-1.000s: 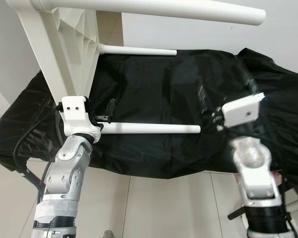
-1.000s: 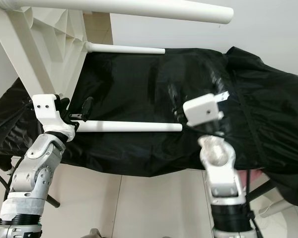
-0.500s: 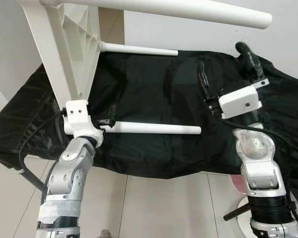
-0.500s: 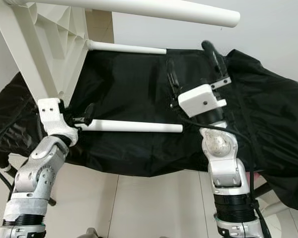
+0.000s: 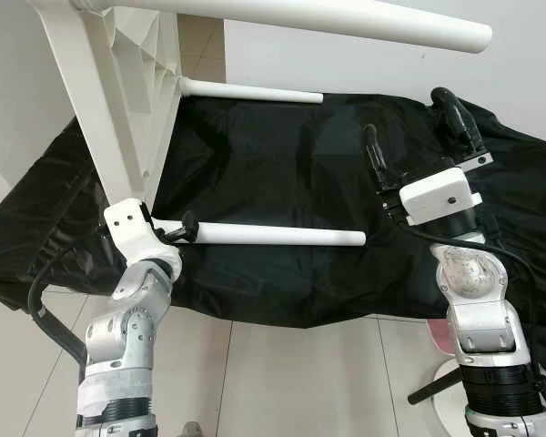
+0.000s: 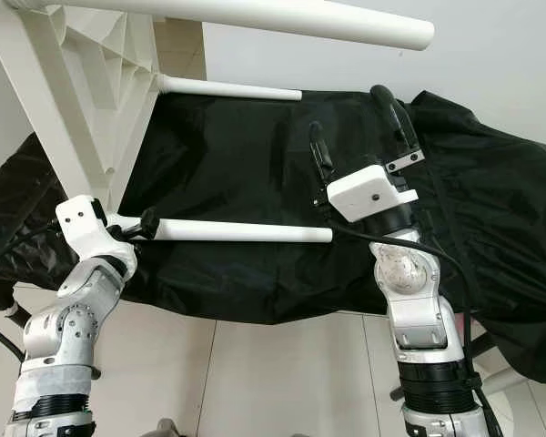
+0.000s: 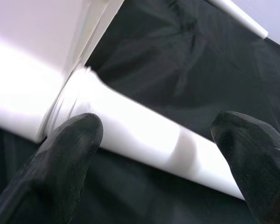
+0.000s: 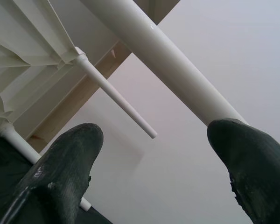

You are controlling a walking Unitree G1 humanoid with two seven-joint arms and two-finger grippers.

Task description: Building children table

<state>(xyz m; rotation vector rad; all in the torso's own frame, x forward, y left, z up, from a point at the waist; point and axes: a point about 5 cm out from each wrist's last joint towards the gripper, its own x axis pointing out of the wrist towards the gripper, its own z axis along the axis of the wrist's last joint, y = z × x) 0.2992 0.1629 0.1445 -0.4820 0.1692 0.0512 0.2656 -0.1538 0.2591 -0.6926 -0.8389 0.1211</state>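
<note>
A white children's table point(image 5: 127, 82) lies on its side at the left, its legs pointing right. The lowest leg point(image 5: 282, 236) runs level over a black cloth. My left gripper point(image 5: 184, 229) is at that leg's base, open, its fingers spaced along the leg; the left wrist view shows the leg point(image 7: 144, 140) just beyond the fingertips point(image 7: 79, 135), where it joins the tabletop. My right gripper point(image 5: 414, 132) is held up at the right, open and pointing upward, past the leg's free end. Its wrist view shows the top leg point(image 8: 163, 56) overhead.
The black cloth point(image 5: 282, 164) drapes a low surface behind the table. Two more legs stick out higher up, one at the top point(image 5: 328, 20) and one further back point(image 5: 255, 91). Tiled floor point(image 5: 282, 382) lies in front. A pink thing point(image 5: 437, 337) sits by my right arm.
My right arm has risen and turned its open fingers upward. My left gripper has drawn slightly down and back at the base of the lowest leg.
</note>
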